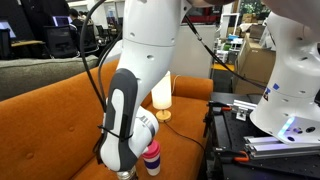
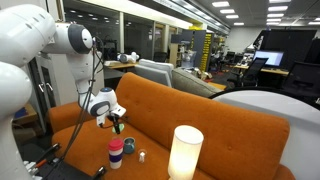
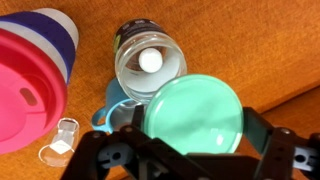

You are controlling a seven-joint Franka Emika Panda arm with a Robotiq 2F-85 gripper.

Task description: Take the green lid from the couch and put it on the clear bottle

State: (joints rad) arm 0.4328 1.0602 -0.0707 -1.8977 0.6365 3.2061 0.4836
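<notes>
In the wrist view my gripper (image 3: pixel 192 128) is shut on the green lid (image 3: pixel 195 112), a round flat cap held between the two dark fingers. The clear bottle (image 3: pixel 150 62) stands just beyond the lid on the orange couch (image 3: pixel 260 45), its open mouth showing a white ball inside. The lid's edge overlaps the bottle's near rim. In an exterior view the gripper (image 2: pixel 117 122) hovers above the seat with a green speck in it; the bottle is hidden there. In another exterior view the arm (image 1: pixel 125 115) hides the lid and part of the bottle.
A pink-and-red cup (image 3: pixel 30 70) with a purple band stands close beside the clear bottle; it also shows in both exterior views (image 2: pixel 117 152) (image 1: pixel 152 157). A small clear ring piece (image 3: pixel 60 140) lies by it. A white cylinder lamp (image 2: pixel 185 152) stands on the couch.
</notes>
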